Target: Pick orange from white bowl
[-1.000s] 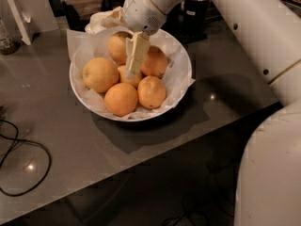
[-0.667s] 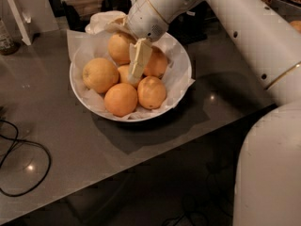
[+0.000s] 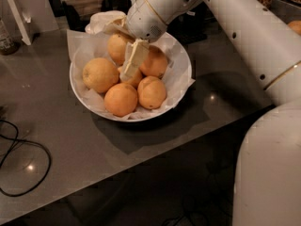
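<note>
The white bowl (image 3: pixel 181 86), lined with crinkled white paper, stands on the grey table and holds several yellow-orange oranges. The largest orange (image 3: pixel 99 74) lies at the left, another (image 3: pixel 121 99) at the front, one (image 3: pixel 152 92) at the front right, one (image 3: pixel 154 62) at the right and one (image 3: pixel 116 46) at the back. A smaller orange (image 3: pixel 134 79) sits in the middle. My gripper (image 3: pixel 132 68) points down into the middle of the bowl, between the back and right oranges, with its tip at the small middle orange.
A small crumpled white plastic bag lies just behind the bowl, under my wrist. A white stand (image 3: pixel 19 17) is at the back left. A black cable (image 3: pixel 22 149) loops on the table at the left. The table's front edge (image 3: pixel 141 166) runs diagonally below the bowl.
My wrist has turned and shifted a little above the bowl's middle. The oranges have not moved.
</note>
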You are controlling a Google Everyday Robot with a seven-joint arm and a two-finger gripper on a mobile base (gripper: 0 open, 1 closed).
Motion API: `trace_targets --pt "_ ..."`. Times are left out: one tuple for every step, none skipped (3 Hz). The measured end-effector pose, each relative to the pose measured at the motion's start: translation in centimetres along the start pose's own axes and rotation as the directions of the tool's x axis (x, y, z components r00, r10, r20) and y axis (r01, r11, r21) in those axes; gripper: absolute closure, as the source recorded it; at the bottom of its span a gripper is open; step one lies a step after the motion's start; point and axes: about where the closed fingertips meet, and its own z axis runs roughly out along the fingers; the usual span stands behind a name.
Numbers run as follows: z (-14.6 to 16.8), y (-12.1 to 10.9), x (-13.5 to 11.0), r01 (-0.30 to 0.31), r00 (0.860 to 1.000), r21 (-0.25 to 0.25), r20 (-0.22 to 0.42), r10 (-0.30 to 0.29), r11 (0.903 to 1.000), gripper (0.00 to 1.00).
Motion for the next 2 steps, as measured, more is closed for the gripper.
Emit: trace_targets --pt "0.00 0.00 0.00 0.000 1.000 0.000 0.000 0.000 1.0000 0.25" --pt "-0.01 -0.03 -0.03 0.000 1.000 0.000 0.000 0.000 1.0000 0.22"
